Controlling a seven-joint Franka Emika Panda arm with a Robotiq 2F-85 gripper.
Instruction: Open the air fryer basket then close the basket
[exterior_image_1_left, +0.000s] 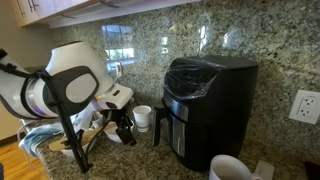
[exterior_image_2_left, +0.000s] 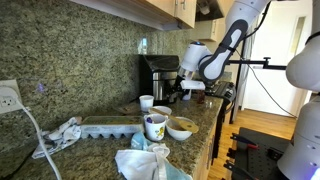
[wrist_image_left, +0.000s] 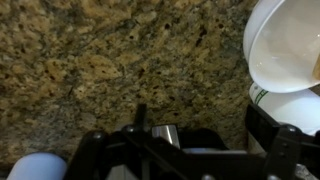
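Hovering my pincer (exterior_image_1_left: 122, 128) left of the air fryer basket (exterior_image_1_left: 185, 125), apart from its handle (exterior_image_1_left: 158, 130), white mug (exterior_image_1_left: 143, 117) beside it, pincer fully open

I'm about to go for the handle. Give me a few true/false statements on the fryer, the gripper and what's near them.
1. The air fryer basket sits pushed into the fryer. True.
2. The gripper is clamped on the basket handle. False: it hangs short of the handle, not touching it.
3. A white mug stands close by the gripper. True.
4. The fryer stands on a wooden table. False: it stands on a granite counter.
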